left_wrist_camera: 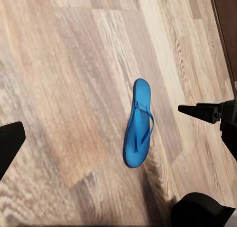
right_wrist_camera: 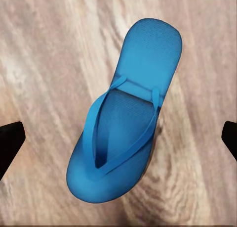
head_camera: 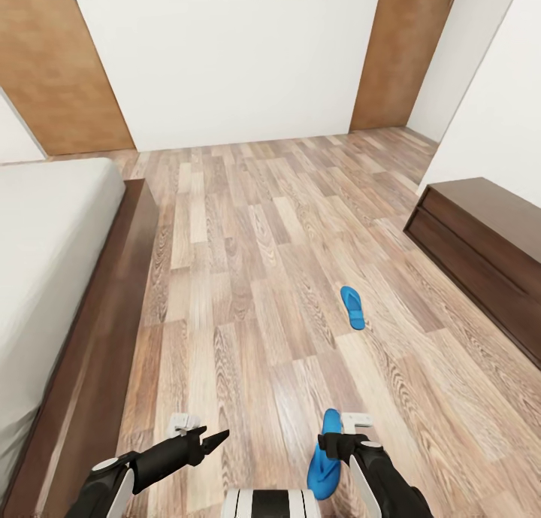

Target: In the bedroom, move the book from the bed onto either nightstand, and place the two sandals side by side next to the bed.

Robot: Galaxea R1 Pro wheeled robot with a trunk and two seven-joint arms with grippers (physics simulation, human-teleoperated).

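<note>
Brown wood-plank flooring (head_camera: 248, 277) fills the bedroom, bounded by white walls (head_camera: 233, 59) with wooden door panels at 11 and 1 o'clock in the head view. At 9 o'clock the bed (head_camera: 113, 292) is seen, its dark wooden frame edging a bare pale mattress (head_camera: 45, 232). A long low dark-wood cabinet (head_camera: 481, 240) is set against the wall at 3 o'clock. One blue sandal (head_camera: 352, 307) is seen lying flat on the floor, well apart from the bed and nearer the cabinet. A second blue sandal (head_camera: 324, 465) is found at 6 o'clock, directly under the right pincer (head_camera: 340, 444); in the right wrist view it (right_wrist_camera: 123, 118) is shown strap side up between two dark fingertips (right_wrist_camera: 10, 143) held wide apart, neither touching it. The same sandal (left_wrist_camera: 138, 123) is caught in the left wrist view, lying on the planks near the right arm. The left pincer (head_camera: 204, 443) is held out over bare floor at 7 o'clock; in its wrist view one fingertip (left_wrist_camera: 10, 143) is seen at each side edge, and that pincer is spread wide.
</note>
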